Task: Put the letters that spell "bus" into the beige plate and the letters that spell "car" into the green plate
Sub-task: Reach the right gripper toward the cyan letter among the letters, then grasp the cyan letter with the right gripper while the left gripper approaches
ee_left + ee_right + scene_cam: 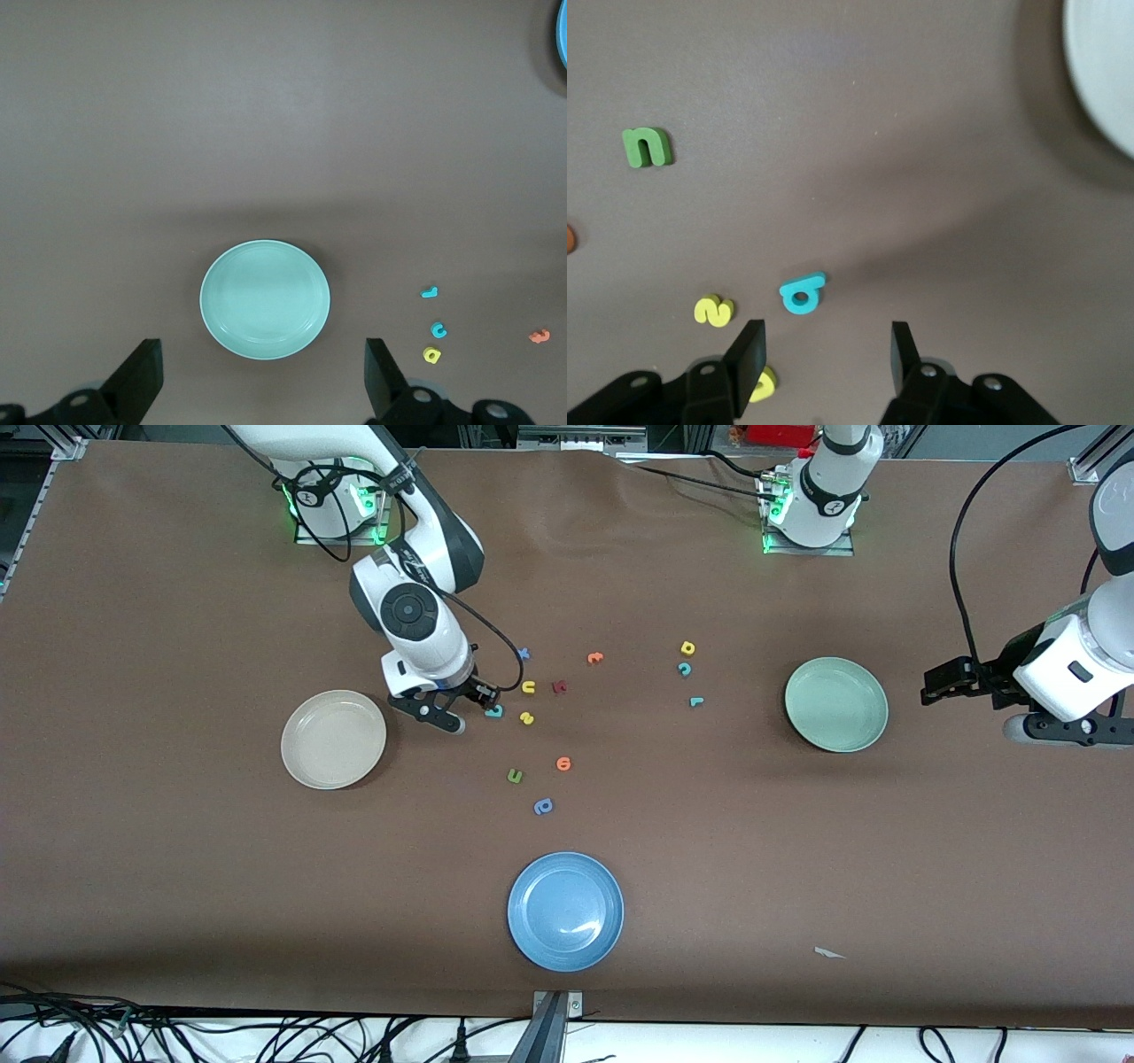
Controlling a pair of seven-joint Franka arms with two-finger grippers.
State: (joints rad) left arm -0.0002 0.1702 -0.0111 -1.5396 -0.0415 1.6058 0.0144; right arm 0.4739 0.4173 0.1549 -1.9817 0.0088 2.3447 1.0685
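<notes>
Table: brown mat (pixel 177 868) across the whole surface, your two arm bases along its top edge in the front view
Beige plate (pixel 333 740): toward the right arm's end of the table, nothing in it
Green plate (pixel 835 703): toward the left arm's end, also bare; it sits mid-frame in the left wrist view (pixel 265 299)
Blue plate (pixel 565 911): nearest the front camera, about midway along the table
Right gripper (pixel 478 707): your right arm has it low over the mat between the beige plate and the letter cluster, jaws partly apart with nothing between them; the teal b (pixel 802 293) lies flat just ahead of the fingertips (pixel 749 350), not touched as far as you can see
"bus" letters: teal b (pixel 494 711) right beside the gripper, yellow u (pixel 529 686) just next to it, yellow s (pixel 527 718) a bit nearer the camera; all on the mat
"car" letters: yellow a (pixel 687 648), teal c (pixel 684 669) and teal r (pixel 696 701) in a loose line near the green plate, all on the mat
Strays: green u-shaped letter (pixel 515 777), orange letter (pixel 563 763), blue rounded letter (pixel 543 807), another orange one (pixel 595 658), a dark red one (pixel 559 686), a small blue one (pixel 524 653)
Left gripper (pixel 939 686): your left arm waits, held up at its own end past the green plate, jaws spread wide and holding nothing (pixel 261 381)
</notes>
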